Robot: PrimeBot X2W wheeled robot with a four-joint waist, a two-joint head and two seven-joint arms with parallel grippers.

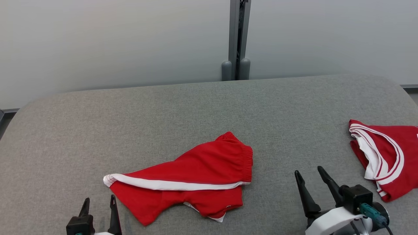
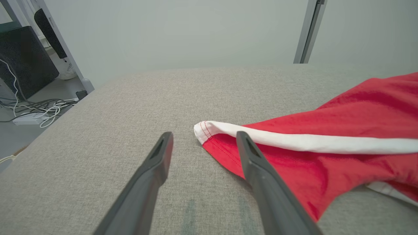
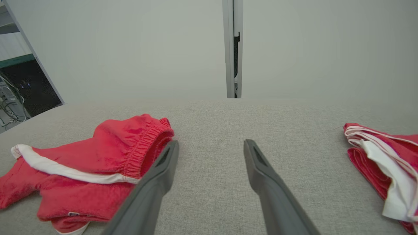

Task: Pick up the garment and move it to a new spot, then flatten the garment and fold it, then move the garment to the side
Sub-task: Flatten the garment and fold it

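Red shorts with a white side stripe (image 1: 196,176) lie rumpled in the near middle of the grey fabric-covered surface (image 1: 163,107), the leg hem pointing to the robot's left and the gathered elastic waistband to its right. At the far left, the left claw (image 1: 99,198) sits low at the near edge, its two dark fingers parted with nothing between them. In the left wrist view its right-hand finger overlaps the edge of the red leg just below the white hem corner (whether it touches the cloth, I cannot tell). The stripe runs from that hem corner across the shorts toward the waistband, and a bit of white trim peeks out under the near edge. Further right, the right claw (image 1: 308,170) is also spread open and empty, just beside the waistband and apart from it. At the far right, well apart from the shorts, lies a second red garment with white bands (image 1: 385,156), loosely folded.
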